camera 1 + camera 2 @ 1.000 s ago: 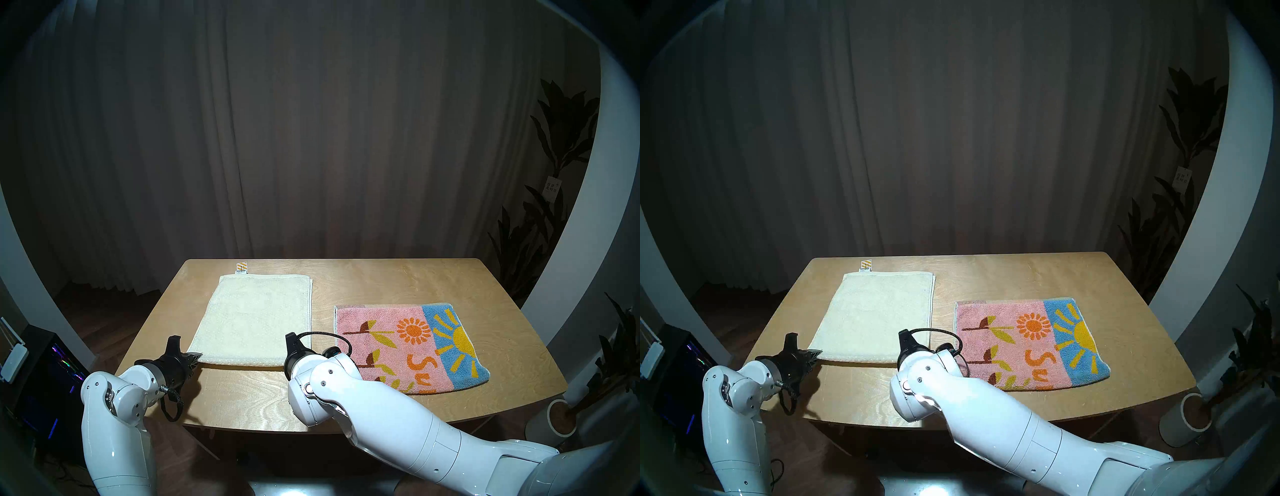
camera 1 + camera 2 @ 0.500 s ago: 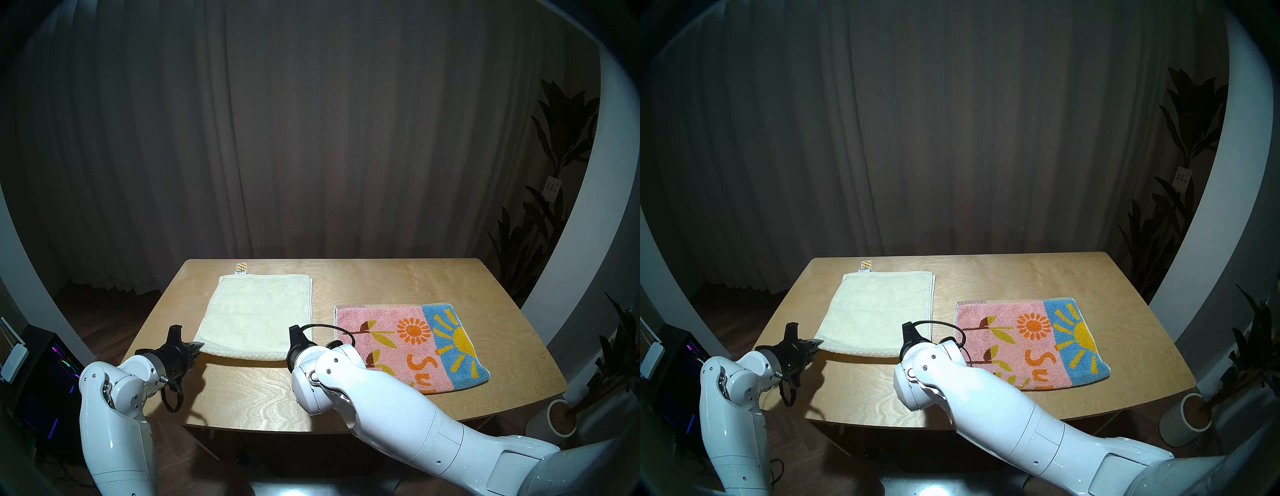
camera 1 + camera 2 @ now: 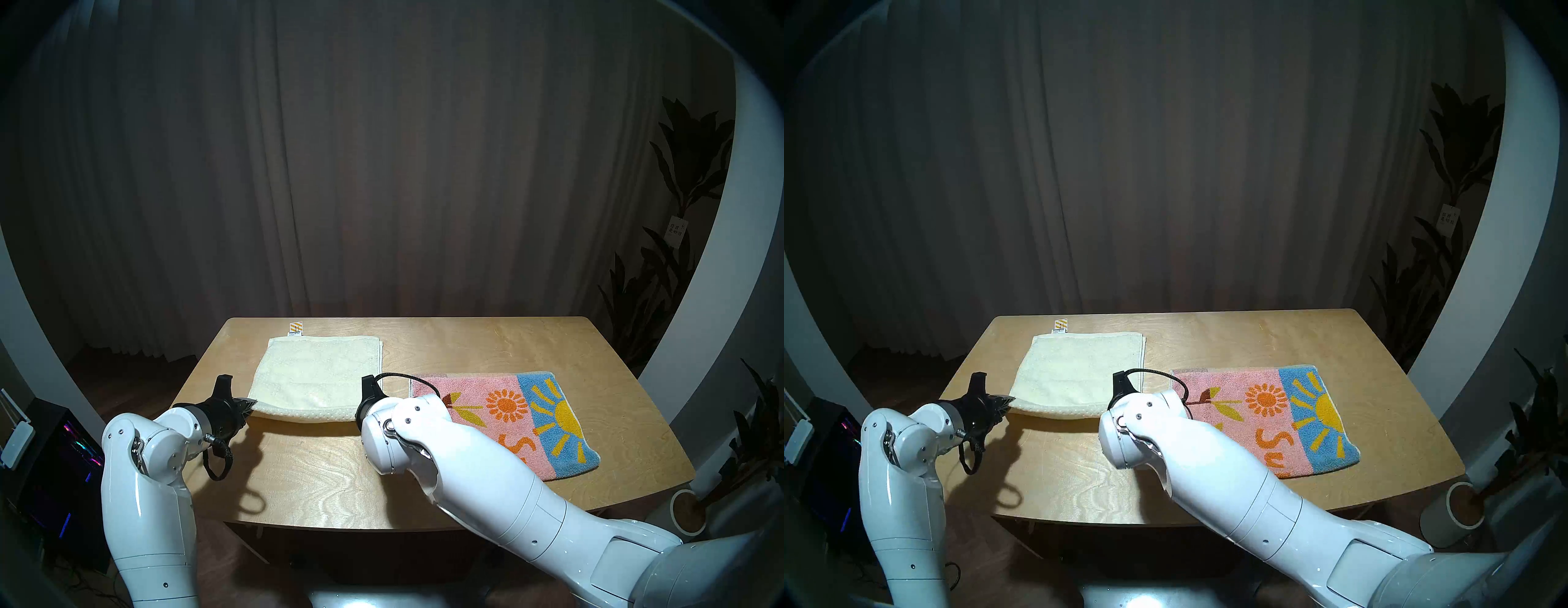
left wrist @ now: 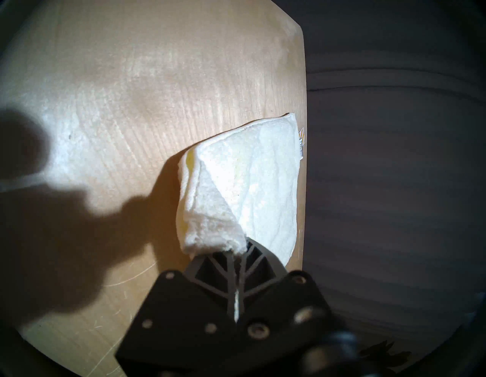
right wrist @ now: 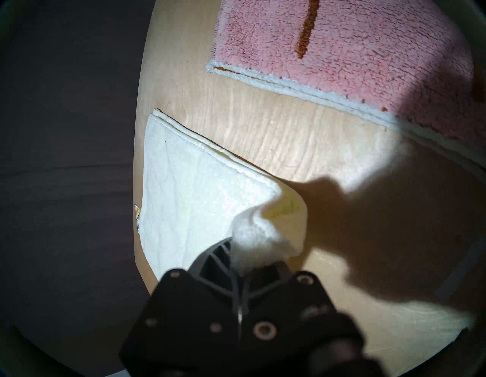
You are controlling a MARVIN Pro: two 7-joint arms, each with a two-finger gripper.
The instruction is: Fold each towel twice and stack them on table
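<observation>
The pink and blue towel (image 3: 509, 420) has big orange letters on its near part. In the right head view you can read "Su" (image 3: 1276, 446), and the rest runs over the near edge. The cream towel (image 3: 322, 382) has a small tag (image 3: 296, 329) at its far left corner, with orange and white stripes and a line of print too small to read. A white paper (image 3: 675, 229) on the plant at the far right has dark marks, also too small to read.

Near me the table (image 3: 305, 479) lies bare, open for my arms. Far ahead the cream towel (image 3: 322, 373) covers the left half up to the far edge. On the right the sun towel (image 3: 530, 424) covers part of the surface; a narrow bare strip runs between them.
</observation>
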